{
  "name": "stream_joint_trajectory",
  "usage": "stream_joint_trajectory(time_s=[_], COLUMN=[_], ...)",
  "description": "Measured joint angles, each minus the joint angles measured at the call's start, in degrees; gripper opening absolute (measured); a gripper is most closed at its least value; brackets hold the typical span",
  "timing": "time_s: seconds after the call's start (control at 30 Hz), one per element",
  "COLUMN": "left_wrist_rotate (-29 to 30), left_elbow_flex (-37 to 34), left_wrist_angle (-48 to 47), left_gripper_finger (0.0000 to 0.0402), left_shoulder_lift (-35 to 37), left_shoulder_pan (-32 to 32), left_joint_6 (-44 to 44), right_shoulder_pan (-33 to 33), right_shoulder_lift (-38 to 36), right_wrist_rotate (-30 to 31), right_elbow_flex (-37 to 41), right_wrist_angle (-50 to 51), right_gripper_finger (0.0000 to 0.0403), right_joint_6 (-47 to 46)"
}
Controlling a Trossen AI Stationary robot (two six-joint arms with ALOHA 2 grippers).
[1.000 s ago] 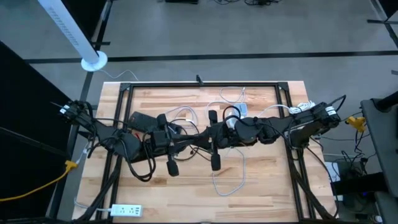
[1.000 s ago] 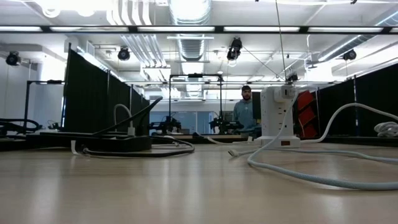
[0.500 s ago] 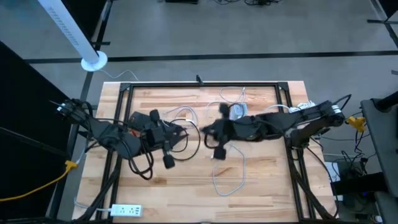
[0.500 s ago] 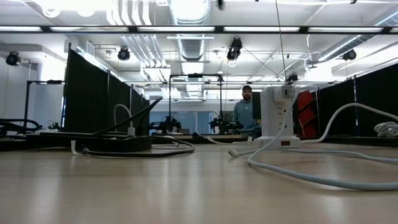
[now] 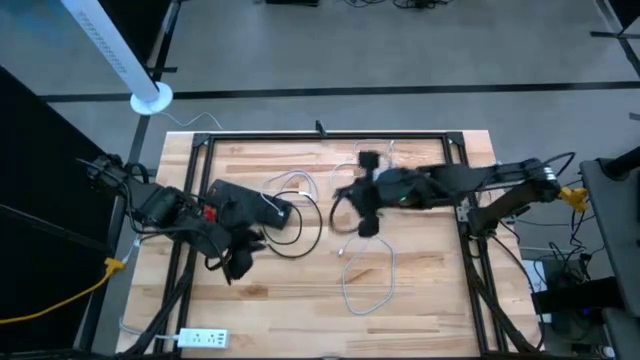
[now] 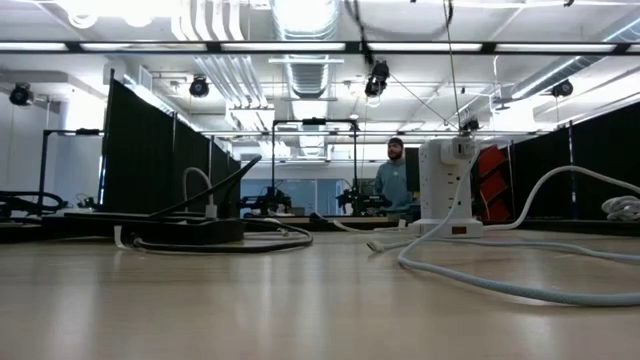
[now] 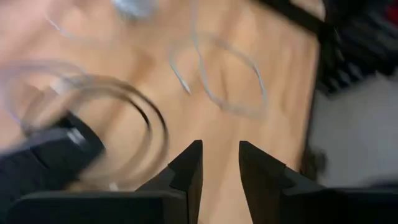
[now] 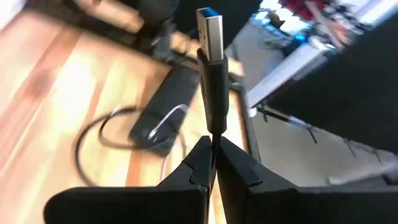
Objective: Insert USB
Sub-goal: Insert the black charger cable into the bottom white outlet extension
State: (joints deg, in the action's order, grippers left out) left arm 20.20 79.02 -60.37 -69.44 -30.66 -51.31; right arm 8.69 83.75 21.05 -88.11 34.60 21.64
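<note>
The USB plug (image 8: 209, 31) stands up out of the right gripper (image 8: 212, 152), whose fingers are pinched together on its black cable just below the plug body, metal tip pointing away from the wrist. Seen from above, that gripper (image 5: 364, 212) hangs over the middle of the table (image 5: 430, 300), and the black hub (image 5: 245, 203) that probably takes the plug lies flat toward the left arm's side, its long axis running roughly across the table. The right arm is the one carrying the plug. The left gripper (image 7: 219, 163) is drawn back near the hub, its fingers slightly apart and holding nothing. The hub's ports cannot be made out in any view.
</note>
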Motion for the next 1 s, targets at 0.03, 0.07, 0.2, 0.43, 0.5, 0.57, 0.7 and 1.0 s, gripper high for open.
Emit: stream_joint_trajectory(time_s=[0.03,0.07,0.2,0.43,0.5,0.57,0.7,1.0], left_wrist_rotate=[-1.74,-2.33,-2.40,3.99,7.16,7.80,7.78,-0.93], left_elbow_flex=[0.00,0.00,0.00,0.00,0.00,0.00,0.00,-0.04], left_wrist_angle=[-1.08,-2.66,-10.23,-11.60,-10.34,-8.02,-1.04,10.64], left_gripper_finger=[0.0072,0.0069,0.0065,0.0065,0.0066,0.0068,0.0070,0.0110], left_shoulder_lift=[0.08,0.15,0.69,1.13,1.13,1.09,1.09,-1.97], left_shoulder_pan=[0.01,0.01,1.13,1.42,1.55,2.60,4.85,11.84], left_joint_6=[0.55,1.09,5.33,23.41,29.18,34.70,41.73,44.22], right_shoulder_pan=[0.23,0.35,0.68,1.12,1.53,1.87,2.01,2.53], right_shoulder_lift=[1.37,3.06,10.35,21.87,24.76,27.06,30.35,29.43], right_wrist_rotate=[-0.06,-0.06,-1.63,-10.35,-10.56,-10.88,-12.26,-12.11], right_elbow_flex=[0.02,0.06,-1.05,-11.51,-15.45,-19.41,-26.64,-29.69], right_wrist_angle=[0.77,1.17,1.05,2.78,4.21,7.32,19.37,25.05], right_gripper_finger=[0.0000,0.0000,0.0000,0.0000,0.0000,0.0000,0.0000,0.0000], right_joint_6=[1.44,2.43,-5.16,-29.47,-31.55,-33.87,-40.17,-38.59])
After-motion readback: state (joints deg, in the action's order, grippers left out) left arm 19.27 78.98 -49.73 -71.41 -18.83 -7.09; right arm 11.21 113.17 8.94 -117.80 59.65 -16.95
